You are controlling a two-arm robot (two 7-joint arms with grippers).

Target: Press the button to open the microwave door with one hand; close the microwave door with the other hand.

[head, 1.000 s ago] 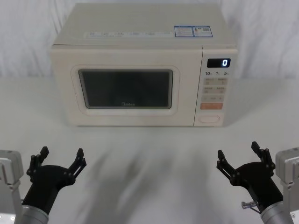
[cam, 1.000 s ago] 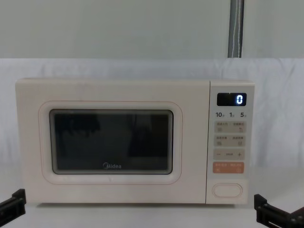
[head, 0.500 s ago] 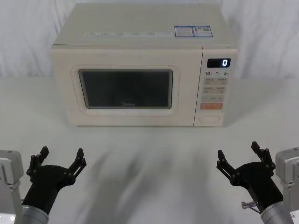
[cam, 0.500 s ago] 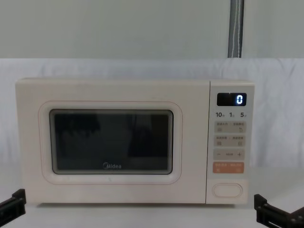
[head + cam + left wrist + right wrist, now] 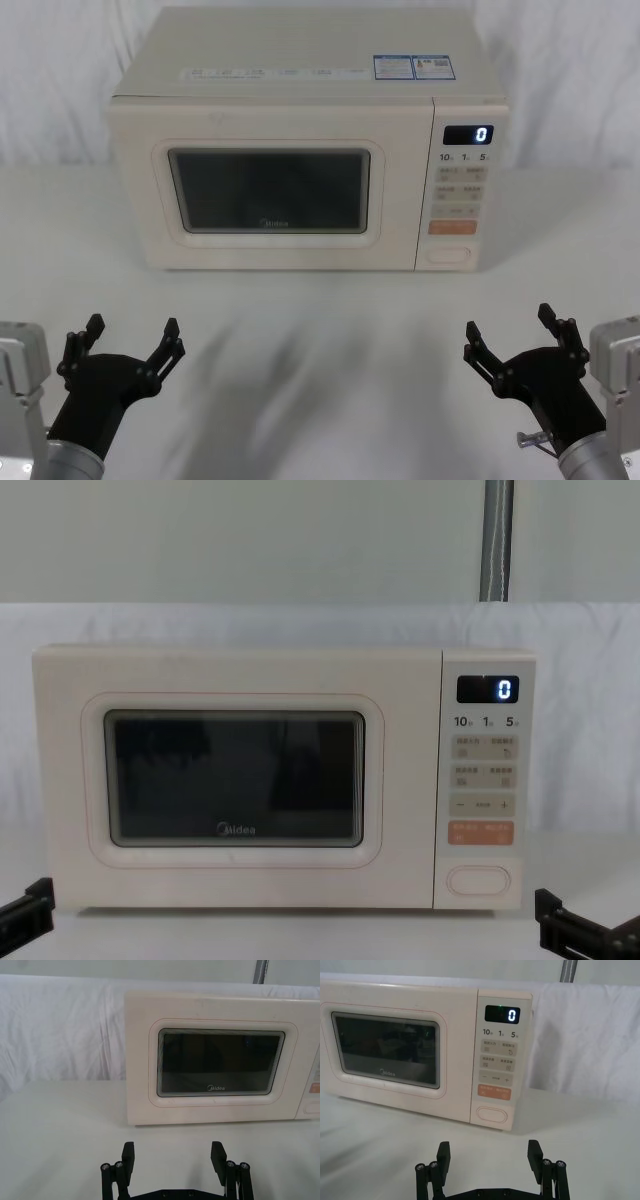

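Two black notched grippers (jaws apart) face boxy cream microwave (image 5: 300, 140).

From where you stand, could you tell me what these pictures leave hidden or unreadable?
- Inside the microwave: the shut microwave door has dark, reflective glass in every view.
- The small key labels above the button: too small to read.
- Left gripper and right gripper: in the chest view, cut off by the bottom edge.

"Midea" on microwave door (image 5: 236, 780); display (image 5: 488, 689) "0"
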